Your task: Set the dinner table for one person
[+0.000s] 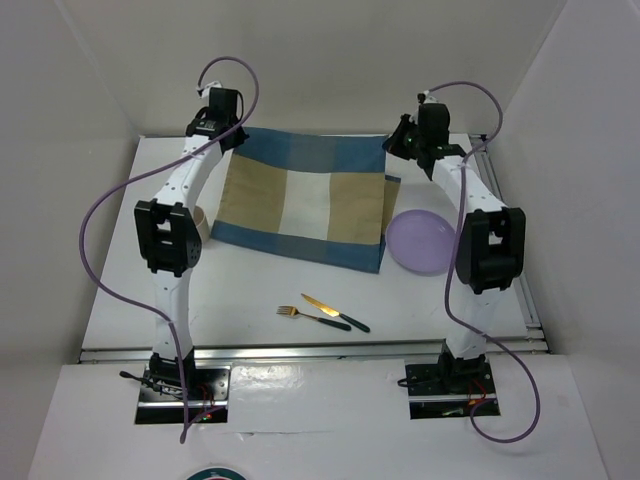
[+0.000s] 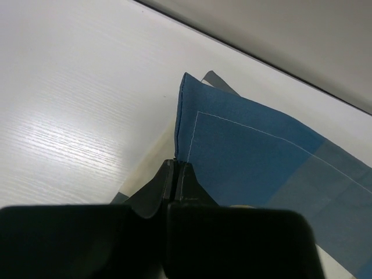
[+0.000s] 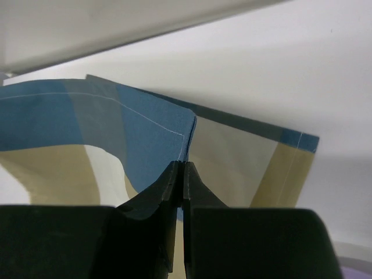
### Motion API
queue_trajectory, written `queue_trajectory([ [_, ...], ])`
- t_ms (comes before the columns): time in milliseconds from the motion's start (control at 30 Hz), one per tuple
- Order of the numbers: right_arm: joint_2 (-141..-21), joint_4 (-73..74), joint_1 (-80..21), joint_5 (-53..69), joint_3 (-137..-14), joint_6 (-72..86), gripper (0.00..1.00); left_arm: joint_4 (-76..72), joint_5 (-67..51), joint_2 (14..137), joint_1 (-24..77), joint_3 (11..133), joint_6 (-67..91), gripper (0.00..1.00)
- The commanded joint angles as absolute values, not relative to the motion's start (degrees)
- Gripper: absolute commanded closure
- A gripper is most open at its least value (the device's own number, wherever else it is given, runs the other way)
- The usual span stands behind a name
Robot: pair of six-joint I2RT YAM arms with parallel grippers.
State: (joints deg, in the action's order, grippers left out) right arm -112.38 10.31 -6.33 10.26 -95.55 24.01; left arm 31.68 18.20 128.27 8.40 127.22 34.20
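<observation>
- Left fingers (image 2: 176, 167) clamp shut on one far corner of the blue-and-tan checked cloth placemat (image 1: 300, 210), holding it raised off the large plain white rectangular tabletop (image 1: 250, 300)
- Right fingers (image 3: 180, 168) pinch closed on the other far corner
- The placemat stretches between both sets of fingers
- Round lilac plate (image 1: 425, 242) lies near the right fingers, beside the cloth
- Gold, dark-handled fork (image 1: 314, 319) and knife (image 1: 336, 313) lie well apart from both

White links and black joint housings are seen on left arm (image 1: 170, 250) and right arm (image 1: 487, 250); purple cables (image 1: 81, 243) are looped alongside; left gripper (image 2: 176, 164) and right gripper (image 3: 179, 165) are black.
</observation>
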Motion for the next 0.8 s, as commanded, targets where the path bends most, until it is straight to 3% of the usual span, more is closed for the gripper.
queue_trajectory([
  [0,-105.6,8.7,-5.9,10.6,-95.5,21.7,1.00,30.3,19.3,123.8,8.0,127.4,32.6,1.00],
  [267,-97.5,10.7,-7.1,9.0,-91.1,19.9,1.00,28.6,19.0,119.4,8.0,124.3,31.6,1.00],
  [500,-101.0,11.3,-7.1,8.4,-90.6,19.9,1.00,30.8,12.9,130.3,8.0,137.2,30.4,1.00],
  [767,-107.4,8.7,-6.1,5.9,-91.8,20.4,1.00,26.5,9.1,138.2,8.0,139.1,30.9,1.00],
])
